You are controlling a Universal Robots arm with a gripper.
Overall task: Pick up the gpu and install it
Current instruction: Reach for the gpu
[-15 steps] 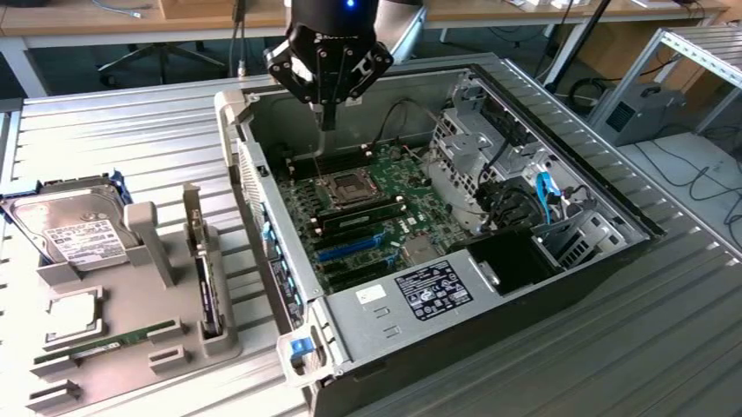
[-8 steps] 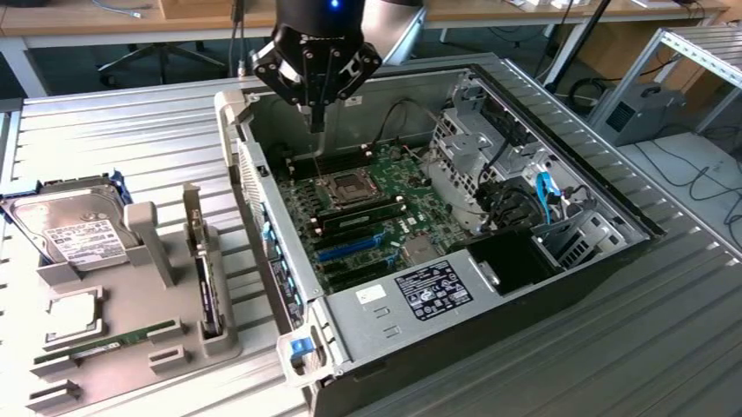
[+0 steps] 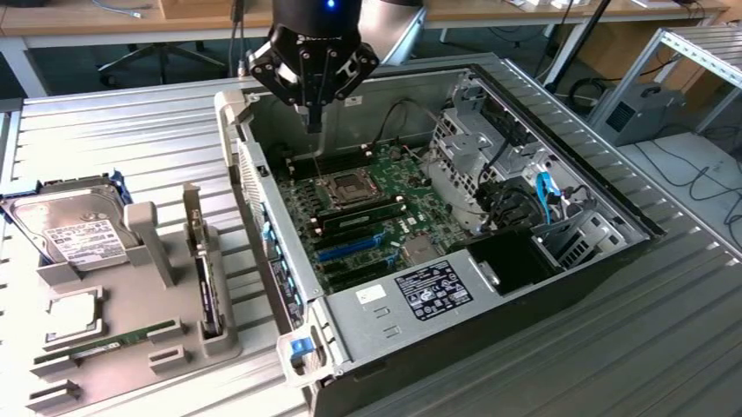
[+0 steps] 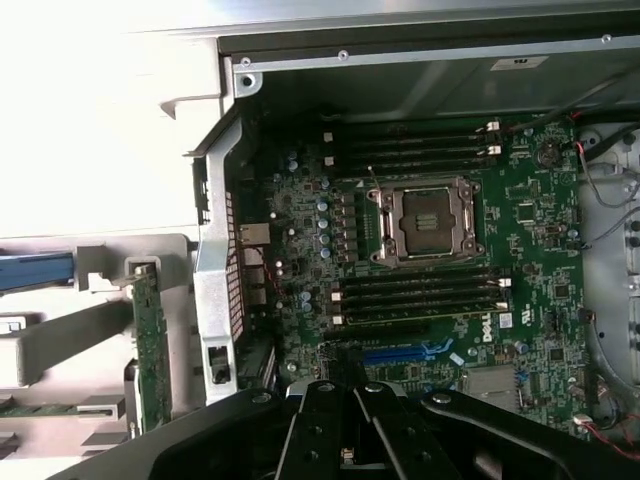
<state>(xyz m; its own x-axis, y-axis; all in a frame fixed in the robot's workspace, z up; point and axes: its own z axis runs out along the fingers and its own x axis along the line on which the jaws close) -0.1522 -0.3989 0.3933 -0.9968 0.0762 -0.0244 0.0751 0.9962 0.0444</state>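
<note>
The gpu (image 3: 207,291) stands on edge in a slot of the grey holder (image 3: 128,347), at the exterior view's left, beside the open computer case (image 3: 464,295). In the wrist view it appears as a thin card seen edge-on (image 4: 152,340). My gripper (image 3: 313,122) hangs over the far part of the case, above the motherboard (image 3: 383,208), well apart from the gpu. Its fingers are shut with nothing between them. The wrist view looks past the gripper (image 4: 345,380) down onto the board, with the CPU socket (image 4: 428,222) and a blue expansion slot (image 4: 410,352).
A silver hard drive (image 3: 69,230), a square chip (image 3: 69,314) and a green memory stick (image 3: 110,340) sit in the holder. The case's drive cage and cables (image 3: 510,182) fill its right side. A ribbed metal table (image 3: 139,139) carries everything.
</note>
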